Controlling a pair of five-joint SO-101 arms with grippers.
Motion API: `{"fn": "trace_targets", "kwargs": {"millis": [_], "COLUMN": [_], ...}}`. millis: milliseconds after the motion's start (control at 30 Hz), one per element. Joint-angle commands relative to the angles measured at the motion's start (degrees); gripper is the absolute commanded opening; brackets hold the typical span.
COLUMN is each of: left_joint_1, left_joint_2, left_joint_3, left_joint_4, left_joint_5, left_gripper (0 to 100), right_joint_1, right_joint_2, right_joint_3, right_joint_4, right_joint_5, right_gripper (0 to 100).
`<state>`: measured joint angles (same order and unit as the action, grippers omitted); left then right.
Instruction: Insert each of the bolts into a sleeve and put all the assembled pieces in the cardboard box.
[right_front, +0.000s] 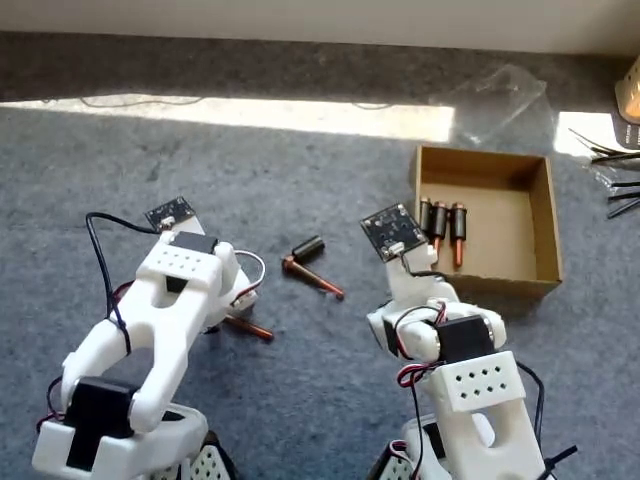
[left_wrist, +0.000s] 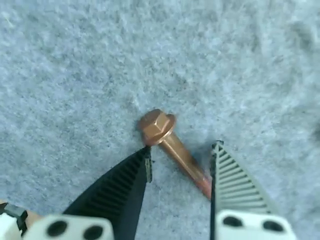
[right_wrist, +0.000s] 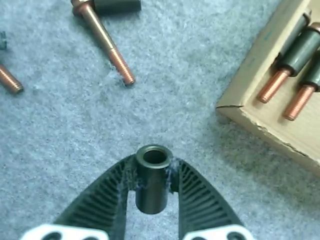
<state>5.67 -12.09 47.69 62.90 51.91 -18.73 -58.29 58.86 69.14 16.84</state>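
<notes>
Grey carpet (right_front: 300, 160), sunlit strip along far side. Lying on it: open cardboard box (right_front: 500, 284) at right; loose bolt (right_front: 315, 281) mid-floor, black sleeve (right_front: 307, 246) just beside its head; second bolt (right_front: 255, 331) further left; clear plastic wrapper (right_front: 495, 100) behind box.

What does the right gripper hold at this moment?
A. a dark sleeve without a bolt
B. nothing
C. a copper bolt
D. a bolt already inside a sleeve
A: in the right wrist view the right gripper is shut on a dark sleeve, whose open bore looks empty.
</notes>
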Motion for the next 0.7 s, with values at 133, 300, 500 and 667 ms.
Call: {"fn": "trace_targets", "kwargs": {"millis": [133,300,500,667], "left_joint_1": [-0.75,-0.75,-0.84,-3.74], "left_joint_2": [3.38,4.09,4.09,4.09], "left_joint_3": [-2.33,-2.33,-2.68,-2.86], "left_joint_4": [-4.31,-6.15,-6.77,-8.26], "left_joint_5": [1.05,3.43,3.25,3.25], "left_gripper": [18,18,18,17], "right_joint_1": [0.66,0.66,0.66,0.66], "right_joint_2": [-1.1,-1.1,-1.1,-1.19], "right_joint_3": [-0.57,-0.57,0.84,1.36], "right_joint_4": [-1.54,-1.54,-2.68,-2.86], "right_joint_5": [-0.26,-0.26,-0.26,-0.26], "right_gripper": [0.4,0.4,0.4,0.4]}}
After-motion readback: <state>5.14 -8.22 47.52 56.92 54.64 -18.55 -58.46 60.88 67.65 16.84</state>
